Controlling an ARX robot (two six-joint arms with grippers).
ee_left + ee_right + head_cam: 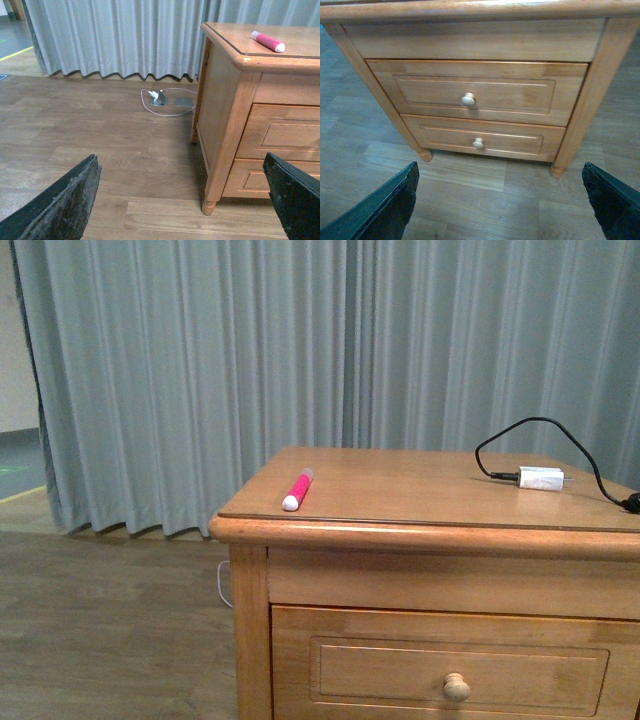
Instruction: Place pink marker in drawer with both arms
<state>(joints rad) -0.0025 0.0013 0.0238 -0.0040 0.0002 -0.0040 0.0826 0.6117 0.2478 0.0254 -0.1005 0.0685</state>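
The pink marker (pixel 297 490) lies on the cabinet top near its front left corner, white cap toward the front; it also shows in the left wrist view (pixel 268 41). The top drawer (pixel 458 664) is shut, with a round knob (pixel 468 99); it shows in the right wrist view (pixel 475 92). My left gripper (pixel 182 200) is open and empty, high over the floor, beside the cabinet's left front corner. My right gripper (pixel 500 200) is open and empty, high in front of the drawers. Neither arm shows in the front view.
A white charger block (pixel 541 479) with a black cable (pixel 545 425) lies on the cabinet top at the right. A lower drawer (pixel 482 141) sits under the top one. A floor socket with a white plug and cord (pixel 160 97) is by the grey curtain (pixel 300 350).
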